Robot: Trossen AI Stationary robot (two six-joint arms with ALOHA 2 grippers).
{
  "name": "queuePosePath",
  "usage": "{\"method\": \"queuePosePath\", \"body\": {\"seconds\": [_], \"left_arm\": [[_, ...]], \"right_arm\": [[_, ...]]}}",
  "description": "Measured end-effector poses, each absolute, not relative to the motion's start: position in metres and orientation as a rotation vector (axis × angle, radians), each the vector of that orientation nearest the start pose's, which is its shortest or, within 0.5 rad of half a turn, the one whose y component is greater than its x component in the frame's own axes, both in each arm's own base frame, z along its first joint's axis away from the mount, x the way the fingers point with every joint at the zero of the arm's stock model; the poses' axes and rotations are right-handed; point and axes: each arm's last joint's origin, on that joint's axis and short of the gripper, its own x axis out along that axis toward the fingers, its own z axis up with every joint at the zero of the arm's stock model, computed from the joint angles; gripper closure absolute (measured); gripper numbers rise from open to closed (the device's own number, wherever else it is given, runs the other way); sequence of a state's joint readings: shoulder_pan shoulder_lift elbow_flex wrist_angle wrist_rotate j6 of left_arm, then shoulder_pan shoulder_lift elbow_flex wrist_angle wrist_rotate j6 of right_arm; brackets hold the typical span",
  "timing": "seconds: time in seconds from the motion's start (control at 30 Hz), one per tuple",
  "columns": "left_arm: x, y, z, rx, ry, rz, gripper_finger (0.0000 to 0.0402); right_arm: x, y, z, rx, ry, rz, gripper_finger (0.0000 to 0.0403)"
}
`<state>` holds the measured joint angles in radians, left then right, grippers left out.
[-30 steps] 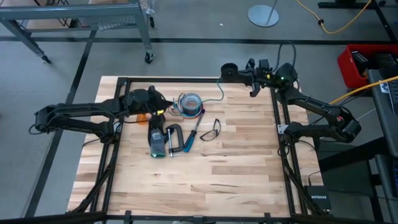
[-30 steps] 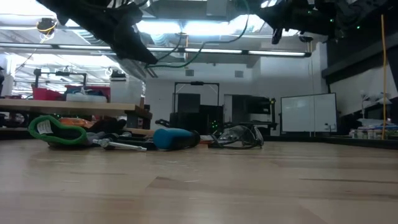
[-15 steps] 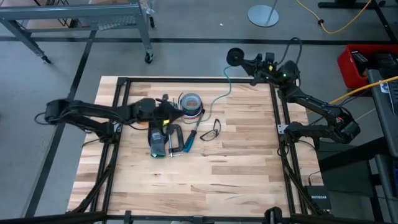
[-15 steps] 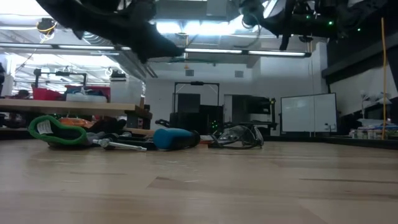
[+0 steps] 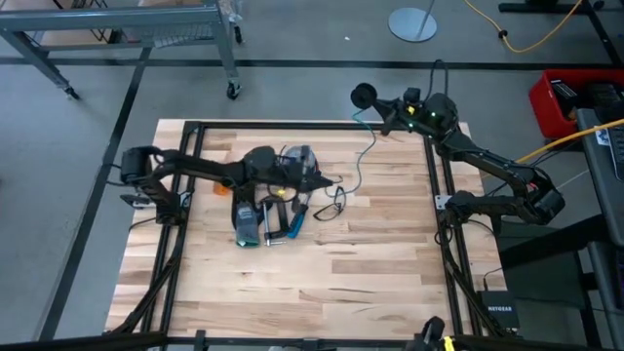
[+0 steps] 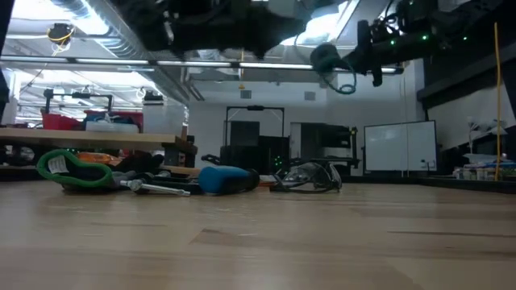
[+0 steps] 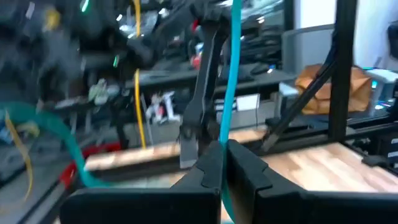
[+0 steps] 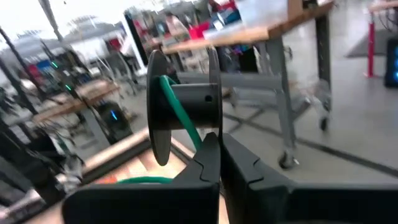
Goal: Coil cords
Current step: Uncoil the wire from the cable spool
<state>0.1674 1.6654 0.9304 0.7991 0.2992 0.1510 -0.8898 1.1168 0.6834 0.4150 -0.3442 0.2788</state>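
Note:
A thin teal cord (image 5: pixel 359 156) runs slack from my left gripper (image 5: pixel 330 182) up to a black spool (image 5: pixel 366 95), whose core is nearly bare. My left gripper reaches level over the table's middle, past the tape roll, and is shut on the cord (image 7: pixel 229 74). At the table's far edge my right gripper (image 5: pixel 382 105) is shut on the spool (image 8: pixel 183 106), which is held in the air. In the low view the spool (image 6: pixel 326 58) shows high up, with a loop of cord (image 6: pixel 347 84) hanging below it. My left gripper (image 7: pixel 222 148) pinches the teal cord between its two fingers; the cord rises out of the fingertips (image 7: pixel 226 118). The fingers lie level, pointing toward the table's right edge. The cord is lifted clear of the table and bends slack toward the spool. My right gripper (image 8: pixel 219 140) meets the spool at the lower rim of one flange (image 8: pixel 215 121), pinched between its two fingers; the fingertips hide the exact spot. The fingers lie level. The spool is lifted clear, and cord (image 8: pixel 180 115) slants off its core toward the fingers.
Under and beside the left arm lie a grey-blue tape roll (image 5: pixel 297 159), a screwdriver (image 5: pixel 302 210), safety glasses (image 5: pixel 331 203), a clamp (image 5: pixel 273 219) and a glove with a green cuff. The table's near half is bare wood (image 5: pixel 322 283). A yellow cable (image 5: pixel 507 34) lies on the floor.
My left gripper has gone toward the table's right edge, over the tape roll, levelling out and carrying the teal cord with it. The cord's span up to the spool has gone from a straighter line to a slack bend. My right gripper has turned a little, shifting the spool slightly.

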Motion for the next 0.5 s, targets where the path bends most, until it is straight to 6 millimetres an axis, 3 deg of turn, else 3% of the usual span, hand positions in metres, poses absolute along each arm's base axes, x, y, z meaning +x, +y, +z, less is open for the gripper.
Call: {"method": "queuePosePath", "body": {"seconds": [0.23, 0.5], "left_arm": [[0.387, 0.057, 0.298, 0.223, -0.206, -0.149, 0.0401], [0.395, 0.058, 0.343, 0.259, -0.308, -0.138, 0.0401]], "right_arm": [[0.162, -0.184, 0.275, 0.277, 0.105, -0.56, 0.0402], [0.158, -0.181, 0.256, 0.274, 0.309, -0.595, 0.0402]]}}
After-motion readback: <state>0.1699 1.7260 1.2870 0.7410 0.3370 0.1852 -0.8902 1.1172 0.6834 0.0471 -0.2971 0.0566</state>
